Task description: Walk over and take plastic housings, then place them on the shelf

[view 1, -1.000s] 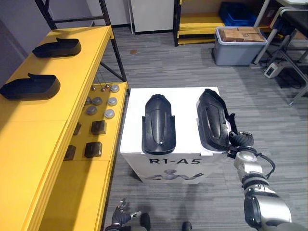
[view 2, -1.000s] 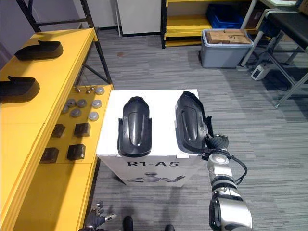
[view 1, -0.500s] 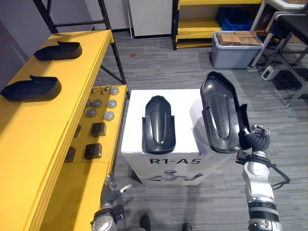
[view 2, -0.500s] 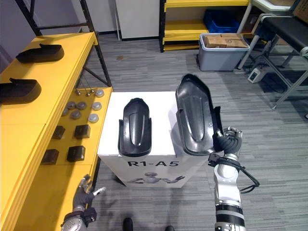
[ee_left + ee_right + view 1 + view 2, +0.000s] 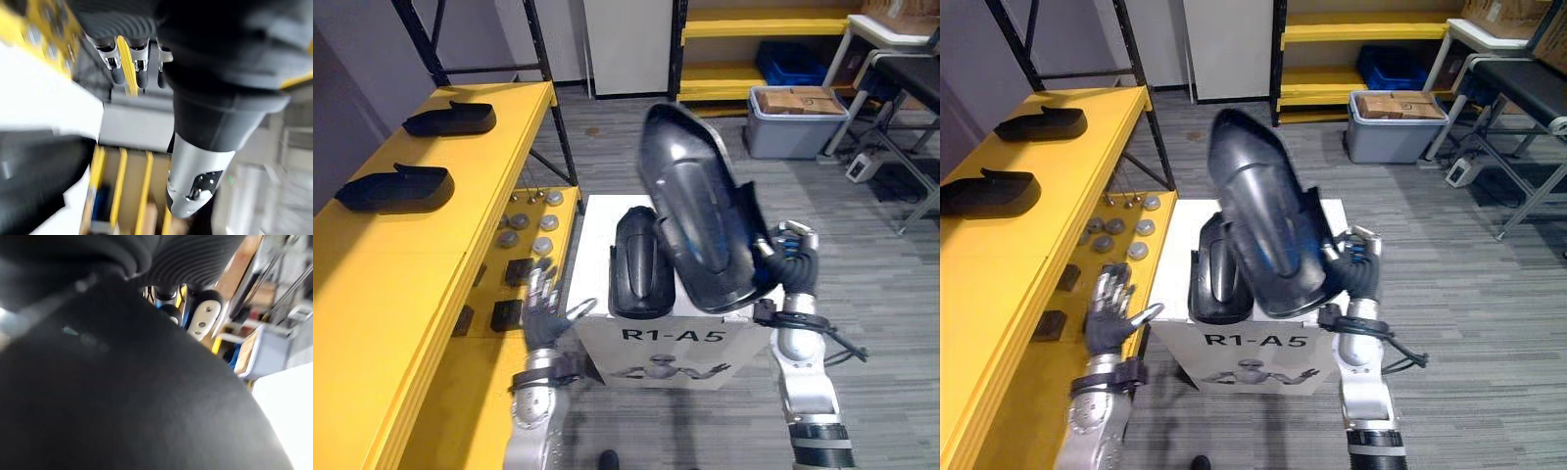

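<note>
- Silver fingers of your left hand (image 5: 544, 321) are spread apart and straight, holding nothing; the hand is raised just left of the near left corner of the white box (image 5: 656, 345).
- Your right hand (image 5: 791, 264) is at the box's near right corner, with its fingers curled tight round the edge of a black plastic housing (image 5: 695, 215).
- That held housing is up in the air over the right part of the box, tilted, with its narrow end pointing up and to the left and its hollow side turned toward you. In the right wrist view its dark surface sits right against the hand.
- A second housing (image 5: 632, 264) lies flat on the box top, lengthwise from near to far, partly covered in view by the held one.
- Left of the box, the lower level of the yellow shelf (image 5: 382, 284) carries dark blocks (image 5: 504, 315) and, farther back, round metal discs (image 5: 544, 222).
- On the shelf's top level two more housings lie well apart: one nearer (image 5: 396, 188), one farther (image 5: 450, 118).
- Far right, a grey bin (image 5: 798, 135) holds cardboard boxes (image 5: 800, 100).
</note>
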Robot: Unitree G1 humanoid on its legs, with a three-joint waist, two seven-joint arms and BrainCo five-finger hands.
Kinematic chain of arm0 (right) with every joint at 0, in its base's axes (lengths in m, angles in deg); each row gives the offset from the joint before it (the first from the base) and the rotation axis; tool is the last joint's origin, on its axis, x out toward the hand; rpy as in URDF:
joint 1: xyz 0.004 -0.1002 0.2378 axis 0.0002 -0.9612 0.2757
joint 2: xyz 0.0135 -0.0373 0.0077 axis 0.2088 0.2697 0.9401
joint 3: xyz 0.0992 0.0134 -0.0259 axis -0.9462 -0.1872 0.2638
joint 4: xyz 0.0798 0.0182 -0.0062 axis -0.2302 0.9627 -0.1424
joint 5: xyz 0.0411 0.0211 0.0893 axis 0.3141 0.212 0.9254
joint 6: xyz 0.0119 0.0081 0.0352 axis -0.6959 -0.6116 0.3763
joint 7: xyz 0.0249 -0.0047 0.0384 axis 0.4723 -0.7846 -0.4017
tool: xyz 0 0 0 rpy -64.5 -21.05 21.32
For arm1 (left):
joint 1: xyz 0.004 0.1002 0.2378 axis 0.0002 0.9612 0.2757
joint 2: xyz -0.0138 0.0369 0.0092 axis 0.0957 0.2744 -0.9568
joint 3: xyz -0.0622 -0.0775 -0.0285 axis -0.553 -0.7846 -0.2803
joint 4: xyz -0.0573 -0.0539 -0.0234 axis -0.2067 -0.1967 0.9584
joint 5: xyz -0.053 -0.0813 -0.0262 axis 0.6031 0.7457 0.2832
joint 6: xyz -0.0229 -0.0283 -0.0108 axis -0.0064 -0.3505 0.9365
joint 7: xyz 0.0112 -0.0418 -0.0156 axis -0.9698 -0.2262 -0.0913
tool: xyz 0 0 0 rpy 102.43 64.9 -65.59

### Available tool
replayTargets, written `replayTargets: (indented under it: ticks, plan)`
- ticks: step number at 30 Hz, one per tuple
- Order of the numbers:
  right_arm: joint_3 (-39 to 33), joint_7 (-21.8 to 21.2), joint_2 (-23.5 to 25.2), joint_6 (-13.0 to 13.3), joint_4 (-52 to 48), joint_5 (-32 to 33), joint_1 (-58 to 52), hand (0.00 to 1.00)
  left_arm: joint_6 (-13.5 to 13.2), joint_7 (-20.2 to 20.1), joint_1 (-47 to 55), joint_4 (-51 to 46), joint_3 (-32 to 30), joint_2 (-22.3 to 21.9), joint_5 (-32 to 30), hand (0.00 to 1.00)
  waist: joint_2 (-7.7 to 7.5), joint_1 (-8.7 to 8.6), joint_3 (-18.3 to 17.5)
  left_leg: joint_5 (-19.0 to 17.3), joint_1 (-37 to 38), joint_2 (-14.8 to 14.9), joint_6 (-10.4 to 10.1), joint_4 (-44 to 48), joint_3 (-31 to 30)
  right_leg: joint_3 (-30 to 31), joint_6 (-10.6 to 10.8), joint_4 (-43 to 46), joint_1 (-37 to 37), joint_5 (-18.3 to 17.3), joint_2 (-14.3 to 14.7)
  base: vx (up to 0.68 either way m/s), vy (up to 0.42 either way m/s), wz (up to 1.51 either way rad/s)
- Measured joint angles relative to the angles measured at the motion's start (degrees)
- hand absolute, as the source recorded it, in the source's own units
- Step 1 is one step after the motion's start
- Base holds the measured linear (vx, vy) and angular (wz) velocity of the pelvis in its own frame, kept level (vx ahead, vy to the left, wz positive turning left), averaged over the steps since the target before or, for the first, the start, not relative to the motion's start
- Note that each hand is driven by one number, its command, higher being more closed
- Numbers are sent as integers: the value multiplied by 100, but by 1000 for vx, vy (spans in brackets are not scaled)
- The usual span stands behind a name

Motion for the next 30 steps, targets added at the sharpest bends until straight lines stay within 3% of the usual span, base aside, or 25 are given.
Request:
replayTargets:
  ticks: [4, 11, 12, 20, 30]
  plan:
    - [503, -11, 4, 1, 0, -342, 0, 100, 3, -1, -328, 14, 448, 15, 179, 0, 1, -1, -14, 16, 8, -2, 8, 0, 35, 35, 0, 41, -30, 0, 7, -24, 2, -4]
    - [787, 137, 112, -13, 160, -464, -4, 100, -7, 260, -399, 162, 615, 38, 632, 0, -1, 0, -205, 22, 7, 2, 9, 0, 90, 108, 1, 48, -98, 2, 18, -18, 2, -5]
    - [833, 161, 112, -23, 224, -476, -18, 100, -8, 309, -444, 284, 619, 45, 738, 100, -1, 1, -231, 22, 7, 5, 9, -1, 101, 121, 6, 49, -96, 7, 21, -13, 2, -5]
    - [1088, 261, -304, -38, 283, -561, -251, 100, -6, 647, -459, 536, 769, 306, 1458, 100, -6, -4, -376, 28, 0, 0, 15, 0, 172, 178, 36, 48, -112, 45, 13, -16, 6, -4]
    - [1588, 389, -339, -38, 281, -533, -303, 100, 112, 645, -509, 830, 1063, 570, 1755, 100, -63, -8, -533, 38, -2, 0, 22, -1, 183, 192, 26, 45, -122, 65, 16, -2, 0, 0]
